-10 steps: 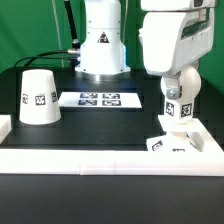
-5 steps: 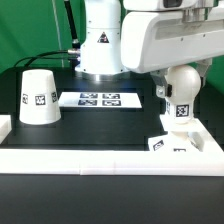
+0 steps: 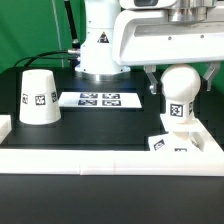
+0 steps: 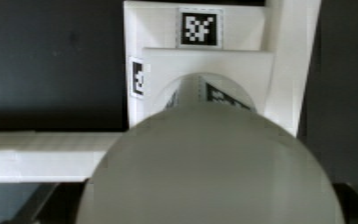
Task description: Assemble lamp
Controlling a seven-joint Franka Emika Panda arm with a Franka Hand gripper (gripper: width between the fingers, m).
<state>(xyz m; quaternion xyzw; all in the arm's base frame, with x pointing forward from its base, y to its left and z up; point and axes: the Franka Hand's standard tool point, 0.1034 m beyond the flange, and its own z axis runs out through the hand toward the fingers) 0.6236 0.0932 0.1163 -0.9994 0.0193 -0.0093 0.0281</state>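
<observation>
**Kid:** Where was the white round-headed plastic bulb (image 3: 180, 97)?

**Me:** It stood straight up on the flat square white base (image 3: 190, 143), at the exterior view's right. The base sat close to the raised white wall (image 3: 100, 160) at the front of the table. I think the wall helps stop the base from sliding when I push or twist.

**Kid:** And your gripper (image 3: 180, 85)?

**Me:** It hung right over the bulb, with one dark finger on each side of the round head. My jaws were set far apart, because that head is fat. They pressed on it from both sides.

**Kid:** Why come from the top?

**Me:** I think a bulb goes in straight down, so I had to line up above it.

**Kid:** What about the white cone-shaped plastic shade (image 3: 38, 97)?

**Me:** It sat alone with its wide end down, well apart at the exterior view's left, past the marker board (image 3: 100, 99). I guess it goes on last, over the bulb.
</observation>
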